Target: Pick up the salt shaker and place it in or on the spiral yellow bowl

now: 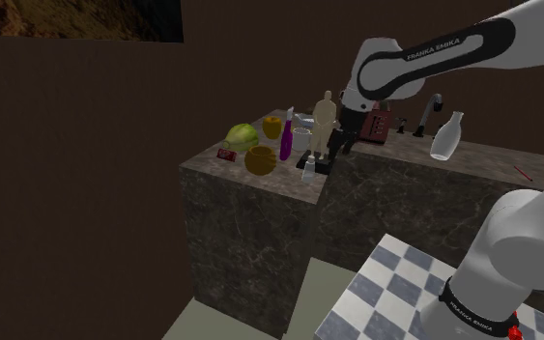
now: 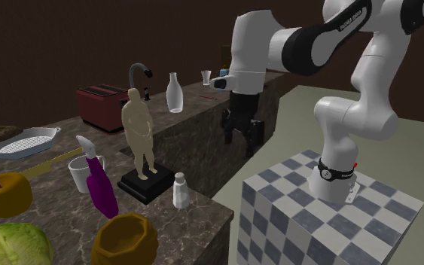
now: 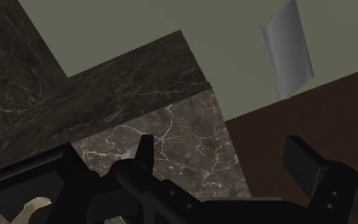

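The small white salt shaker (image 2: 180, 190) stands upright near the edge of the dark marbled tabletop (image 2: 191, 229), just beside the black base of a tan figurine (image 2: 138, 132). The ribbed yellow bowl (image 2: 123, 239) sits near it on the same surface, close to a purple bottle (image 2: 101, 188), with nothing visible inside it. The end effector (image 2: 242, 143) hangs between the tabletop's side and the checkered stand (image 2: 308, 218), well apart from the shaker. Its fingers stand apart and hold nothing.

White arm (image 2: 368, 94) with dark joints, white lettering, black jaws.
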Motion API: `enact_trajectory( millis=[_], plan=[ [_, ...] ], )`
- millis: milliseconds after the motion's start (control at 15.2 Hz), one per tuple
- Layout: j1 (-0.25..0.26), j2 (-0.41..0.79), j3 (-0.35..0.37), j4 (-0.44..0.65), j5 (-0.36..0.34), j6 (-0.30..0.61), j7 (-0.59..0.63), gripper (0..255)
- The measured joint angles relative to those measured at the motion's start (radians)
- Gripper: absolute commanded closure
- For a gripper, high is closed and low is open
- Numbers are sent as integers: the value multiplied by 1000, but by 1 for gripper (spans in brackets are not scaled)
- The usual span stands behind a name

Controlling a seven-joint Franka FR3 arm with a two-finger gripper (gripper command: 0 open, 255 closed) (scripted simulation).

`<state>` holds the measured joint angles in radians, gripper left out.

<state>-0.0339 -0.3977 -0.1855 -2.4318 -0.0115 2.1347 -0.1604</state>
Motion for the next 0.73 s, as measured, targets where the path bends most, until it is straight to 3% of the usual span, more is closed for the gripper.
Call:
enact_trajectory(
  millis=[726],
  plan=[
    [-7, 384, -67, 180, 60, 298, -124, 0]
  ],
)
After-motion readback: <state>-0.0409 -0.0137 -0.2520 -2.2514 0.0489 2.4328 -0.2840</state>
